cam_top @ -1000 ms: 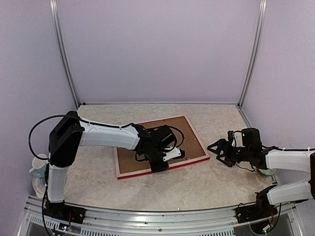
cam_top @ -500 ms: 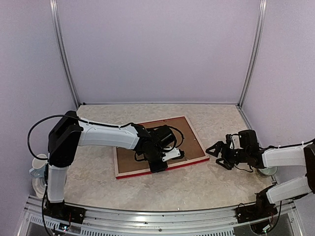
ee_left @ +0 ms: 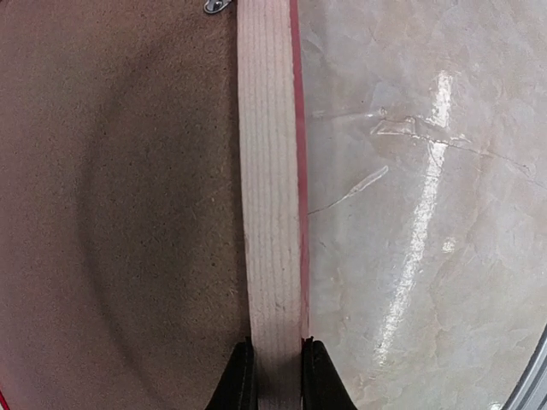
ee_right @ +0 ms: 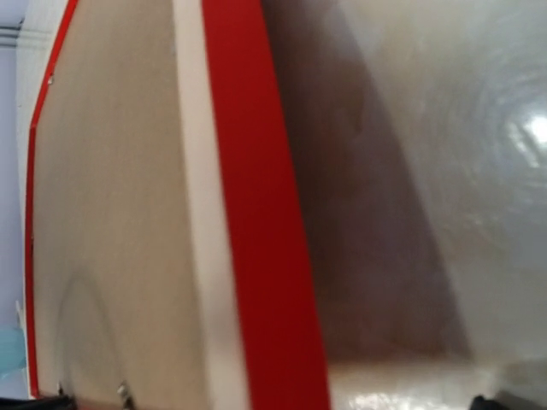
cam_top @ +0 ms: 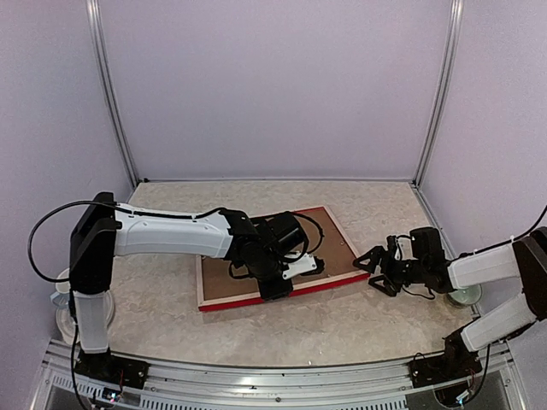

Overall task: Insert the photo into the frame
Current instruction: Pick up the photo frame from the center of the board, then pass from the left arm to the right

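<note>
The frame [cam_top: 256, 301] is back up, its near edge lifted off the table, its red outer edge towards me and the brown backing board [cam_top: 256, 265] filling it. The photo is hidden. My left gripper [cam_top: 275, 289] is shut on the frame's near bar. In the left wrist view its fingertips [ee_left: 242, 380] clamp the pale wood bar [ee_left: 269, 213] from both sides. My right gripper [cam_top: 367, 272] is open, close beside the frame's right corner. The right wrist view shows the red edge [ee_right: 256, 213] close up, with a dark shadow beside it.
A white cup and saucer [cam_top: 61, 295] stand at the left table edge. A round dish [cam_top: 466, 296] sits at the right, under my right arm. Metal posts and pale walls enclose the back and sides. A metal rail runs along the front.
My right gripper has moved only slightly, beside the frame's right corner. My left gripper keeps its hold, and the frame's near edge has been raised.
</note>
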### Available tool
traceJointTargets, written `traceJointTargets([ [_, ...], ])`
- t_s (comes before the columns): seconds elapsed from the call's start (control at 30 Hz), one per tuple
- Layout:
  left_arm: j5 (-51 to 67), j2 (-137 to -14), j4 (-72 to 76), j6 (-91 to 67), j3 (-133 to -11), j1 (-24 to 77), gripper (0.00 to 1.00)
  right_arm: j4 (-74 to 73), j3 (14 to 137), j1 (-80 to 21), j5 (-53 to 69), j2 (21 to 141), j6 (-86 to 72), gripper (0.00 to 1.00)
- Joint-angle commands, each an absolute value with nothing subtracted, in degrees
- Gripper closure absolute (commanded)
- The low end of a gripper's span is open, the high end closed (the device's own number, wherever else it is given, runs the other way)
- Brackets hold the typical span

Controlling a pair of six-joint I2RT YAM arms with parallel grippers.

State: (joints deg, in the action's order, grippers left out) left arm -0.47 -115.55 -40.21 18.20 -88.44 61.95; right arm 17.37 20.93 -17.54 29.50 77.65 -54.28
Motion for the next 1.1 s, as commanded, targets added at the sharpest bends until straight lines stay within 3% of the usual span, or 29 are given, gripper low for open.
traceJointTargets([
  [0.0, -3.4, -110.9, -37.9, 19.0, -90.7, 63.0, 1.00, 26.2, 19.1, -17.0, 33.5, 80.6, -57.2, 0.01],
  [0.37, -4.1, -110.6, -38.2, 18.6, -90.0, 63.6, 1.00, 57.4, 13.4, -17.0, 41.4, 91.0, -68.8, 0.08],
  [0.53, -4.3, -110.5, -38.2, 18.7, -89.8, 63.7, 1.00, 73.1, 10.9, -17.0, 43.0, 97.9, -75.1, 0.15],
  [0.67, -4.3, -110.7, -38.2, 18.6, -89.7, 63.8, 1.00, 84.4, 9.6, -17.0, 43.6, 104.2, -79.3, 0.26],
  [0.83, -4.9, -110.7, -38.1, 18.6, -89.5, 63.7, 1.00, 98.1, 8.9, -17.0, 43.9, 112.5, -84.2, 0.48],
  [0.93, -4.9, -110.7, -38.0, 18.6, -89.3, 63.8, 1.00, 103.0, 8.6, -17.0, 43.8, 115.7, -86.0, 0.64],
  [1.07, -5.1, -110.7, -37.8, 18.5, -89.0, 63.8, 0.95, 104.5, 8.5, -17.0, 43.4, 116.7, -86.3, 0.74],
])
